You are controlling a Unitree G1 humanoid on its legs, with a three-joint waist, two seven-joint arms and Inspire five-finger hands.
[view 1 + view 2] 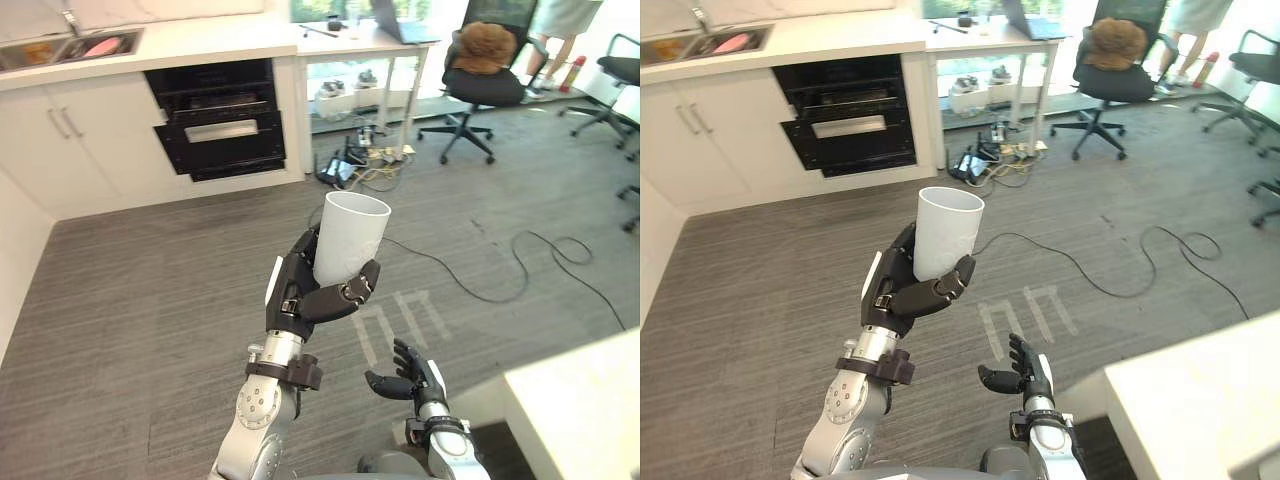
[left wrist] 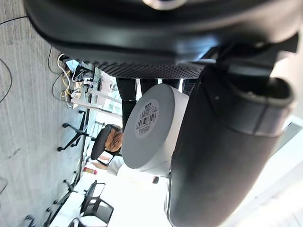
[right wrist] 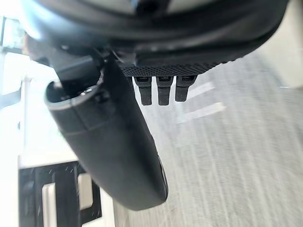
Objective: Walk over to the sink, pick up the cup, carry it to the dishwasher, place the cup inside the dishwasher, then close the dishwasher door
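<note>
Fingers point(image 1: 345, 294) and thumb of the left hand point(image 1: 293, 292) curled round the lower wall of the white cup point(image 1: 351, 232), clamping it. Held upright, mouth up, raised in front of the body over grey floor point(image 1: 150, 300), well apart from everything else. Probably kept level and close in for steady carrying while walking. Gripped low, so rim free for setting down. Right hand point(image 1: 412, 378) lower and nearer the body, fingers relaxed, holding nothing, likely kept spare for closing up afterwards. Dishwasher point(image 1: 222, 120) far ahead, dark, set in white cabinets point(image 1: 90, 140) below the counter point(image 1: 200, 40), with the sink point(image 1: 70, 48) off to its left. From the left wrist: cup's flat base with a printed label point(image 2: 147, 124), hidden from the head cameras. From the head: open mouth and the stretch left to walk.
</note>
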